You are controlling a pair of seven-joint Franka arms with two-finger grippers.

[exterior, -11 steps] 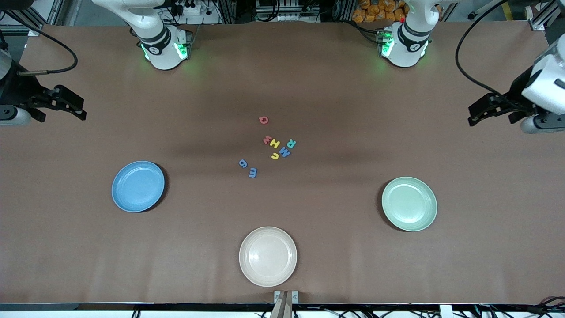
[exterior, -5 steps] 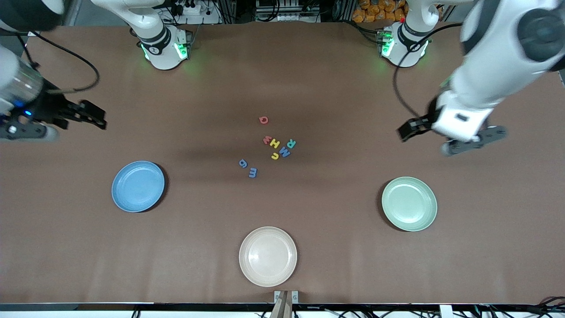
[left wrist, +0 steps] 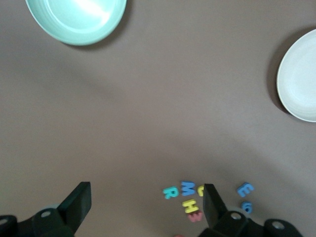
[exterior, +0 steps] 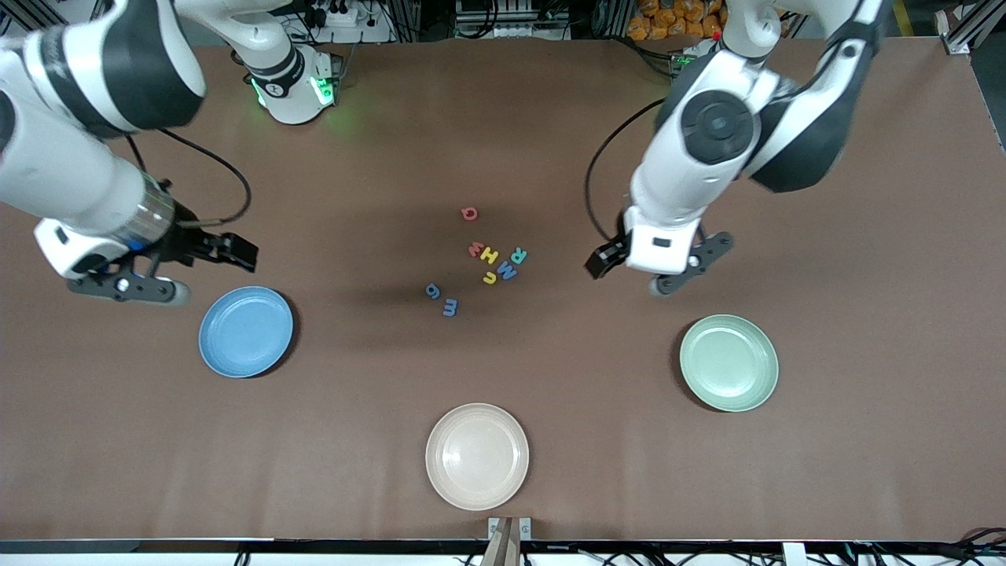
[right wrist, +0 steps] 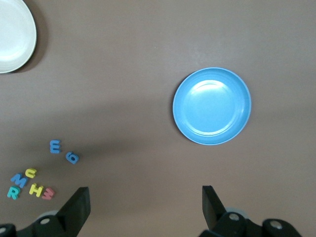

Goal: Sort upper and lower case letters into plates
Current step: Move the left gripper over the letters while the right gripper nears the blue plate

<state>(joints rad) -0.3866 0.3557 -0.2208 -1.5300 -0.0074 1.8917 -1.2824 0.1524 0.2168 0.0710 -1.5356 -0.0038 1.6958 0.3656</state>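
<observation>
The foam letters (exterior: 481, 262) lie loose in the middle of the table (exterior: 550, 141), none of them in a plate. A red-pink Q (exterior: 469, 213) sits alone, farthest from the front camera. Just nearer comes a tight knot: a red-pink w (exterior: 475, 249) touching a yellow H (exterior: 489, 255), a teal R (exterior: 519, 255) at the H's three o'clock, a blue M (exterior: 507, 271) just under the R, and a small yellow c (exterior: 489, 278) beside the M. At the knot's seven o'clock, slightly apart, lie a blue 6-shaped letter (exterior: 432, 291) and a blue E-shaped letter (exterior: 449, 307) side by side.

Out from the letters, the light blue plate (exterior: 246, 331) sits at their eight o'clock, toward the right arm's end, holding nothing. The mint green plate (exterior: 729, 362) sits at their four o'clock, toward the left arm's end, also bare. A cream plate (exterior: 477, 456) lies at six o'clock, nearest the front camera.

The left gripper (exterior: 609, 259) hangs over bare table between the letters and the mint plate, at the teal R's three o'clock, its fingers (left wrist: 79, 202) spread wide and holding nothing. The right gripper (exterior: 232, 250) hangs just above the blue plate's twelve o'clock edge, fingers (right wrist: 78, 205) likewise spread wide, nothing between them.
</observation>
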